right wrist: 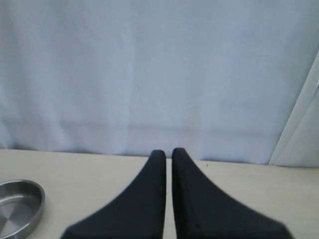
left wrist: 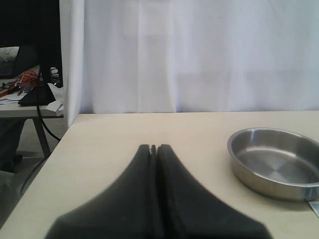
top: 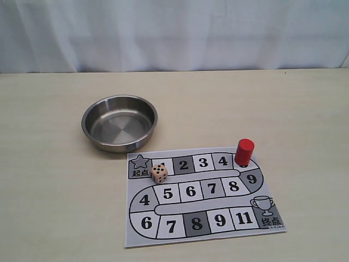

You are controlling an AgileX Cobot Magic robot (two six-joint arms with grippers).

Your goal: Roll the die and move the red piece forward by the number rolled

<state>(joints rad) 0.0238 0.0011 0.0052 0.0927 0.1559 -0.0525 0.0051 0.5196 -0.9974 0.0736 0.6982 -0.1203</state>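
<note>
The die (top: 159,173), a pale tan cube with black pips, rests on the paper game board (top: 136,229), over the square just right of the star start corner. The red piece (top: 244,151), an upright red cylinder, stands on the top row just right of square 4, at the track's bend. Neither arm shows in the exterior view. In the left wrist view my left gripper (left wrist: 153,146) is shut on nothing, above bare table left of the bowl. My right gripper (right wrist: 169,151) holds its fingers almost together with nothing between them, facing the curtain.
A round steel bowl (top: 119,122) stands empty behind the board's left end; the bowl (left wrist: 275,164) also shows in the left wrist view, and its rim (right wrist: 17,204) in the right wrist view. A white curtain (top: 174,33) hangs behind the table. The table's left edge (left wrist: 45,167) drops off near my left gripper.
</note>
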